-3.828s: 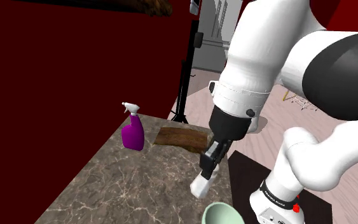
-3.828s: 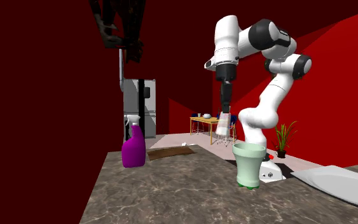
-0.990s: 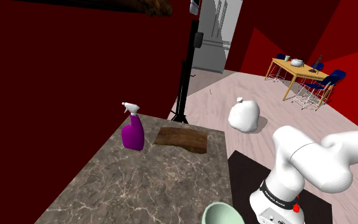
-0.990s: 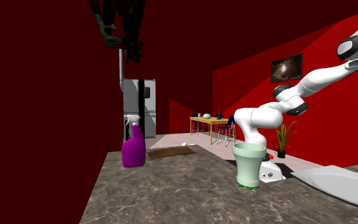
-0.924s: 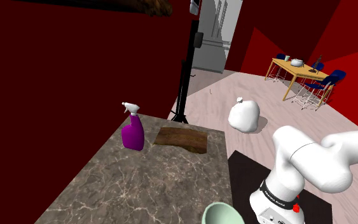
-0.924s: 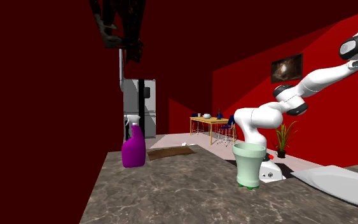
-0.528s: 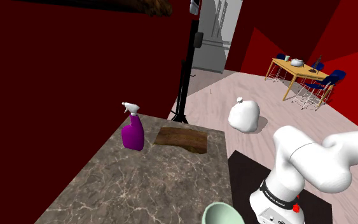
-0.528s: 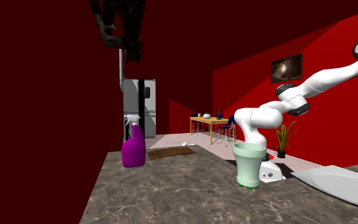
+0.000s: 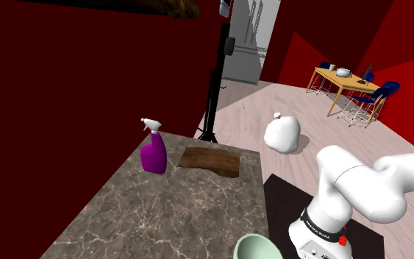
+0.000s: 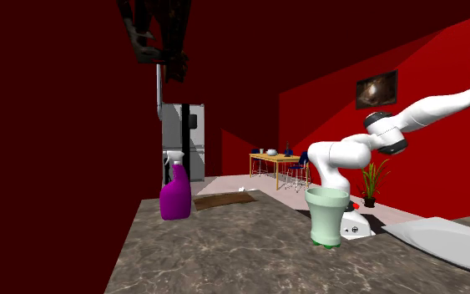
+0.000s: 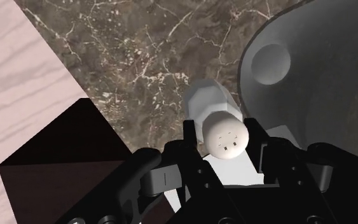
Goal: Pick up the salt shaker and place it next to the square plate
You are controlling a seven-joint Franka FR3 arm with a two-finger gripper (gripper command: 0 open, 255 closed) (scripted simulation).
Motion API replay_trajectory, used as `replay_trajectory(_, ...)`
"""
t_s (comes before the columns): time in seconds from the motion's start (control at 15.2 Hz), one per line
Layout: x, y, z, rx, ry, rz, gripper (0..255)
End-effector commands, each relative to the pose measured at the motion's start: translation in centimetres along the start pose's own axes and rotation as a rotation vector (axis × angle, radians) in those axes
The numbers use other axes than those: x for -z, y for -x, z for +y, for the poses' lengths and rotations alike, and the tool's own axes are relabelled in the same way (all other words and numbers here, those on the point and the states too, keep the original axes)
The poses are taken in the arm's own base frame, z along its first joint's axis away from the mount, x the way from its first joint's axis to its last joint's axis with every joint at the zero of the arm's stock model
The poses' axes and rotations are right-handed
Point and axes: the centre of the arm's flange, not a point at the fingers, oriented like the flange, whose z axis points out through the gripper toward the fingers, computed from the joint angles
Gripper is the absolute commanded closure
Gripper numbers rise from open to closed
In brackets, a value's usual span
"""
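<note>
In the wrist view my gripper (image 11: 226, 139) is shut on a white salt shaker (image 11: 212, 102). Its holed cap faces the camera, and one black finger (image 11: 192, 135) presses it on each side. It hangs above the marble counter (image 11: 145, 57), just beside the rounded corner of a grey plate (image 11: 250, 48). In the second exterior view the plate (image 10: 447, 239) lies at the counter's right end. The white arm (image 10: 425, 112) stretches over it and out past the right edge.
A purple spray bottle (image 9: 154, 156) and a brown board (image 9: 210, 160) sit at the counter's far end. A pale green cup (image 10: 327, 215) stands near the stand. The black stand (image 11: 50, 159) and pink floor (image 11: 18, 89) lie beside the counter's edge.
In the second exterior view the arm has swung farther right and the hand has passed out of that frame. The shoulder view is almost unchanged.
</note>
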Motion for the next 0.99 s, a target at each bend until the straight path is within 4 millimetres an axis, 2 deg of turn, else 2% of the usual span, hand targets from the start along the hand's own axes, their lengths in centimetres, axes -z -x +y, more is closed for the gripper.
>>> replay_trajectory(0.0,-1.1,0.0,0.1,0.0,0.0,0.0,255)
replay_trajectory(0.92,-8.4,0.1,0.6,0.0,0.0,0.0,255)
